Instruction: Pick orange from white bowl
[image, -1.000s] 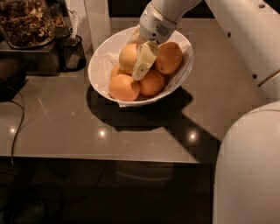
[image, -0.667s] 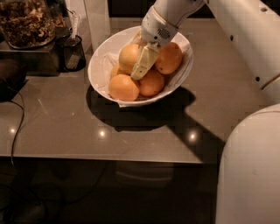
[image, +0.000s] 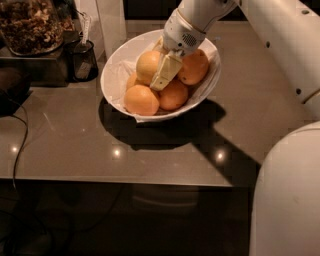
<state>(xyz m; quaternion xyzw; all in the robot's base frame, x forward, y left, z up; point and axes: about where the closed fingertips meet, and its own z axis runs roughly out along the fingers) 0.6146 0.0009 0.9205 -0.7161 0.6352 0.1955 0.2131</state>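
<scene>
The white bowl (image: 117, 75) stands on the grey table, lined with crumpled white paper and holding several round fruits. The orange (image: 146, 65), the palest and largest, lies at the top left of the pile. Smaller, deeper-orange fruits (image: 142, 100) lie around it. My gripper (image: 163, 75) reaches down into the bowl from the upper right and rests against the right side of the orange. Its far side is hidden behind the orange and the wrist.
A small dark cup (image: 83, 61) and a glass jar of brown pieces (image: 30, 25) stand left of the bowl. A black cable (image: 20, 145) runs down the left. My white arm and body (image: 287, 200) fill the right side. The table's front edge (image: 150, 181) is near.
The gripper and the orange stay in almost the same spot in the bowl. The wrist has shifted very slightly.
</scene>
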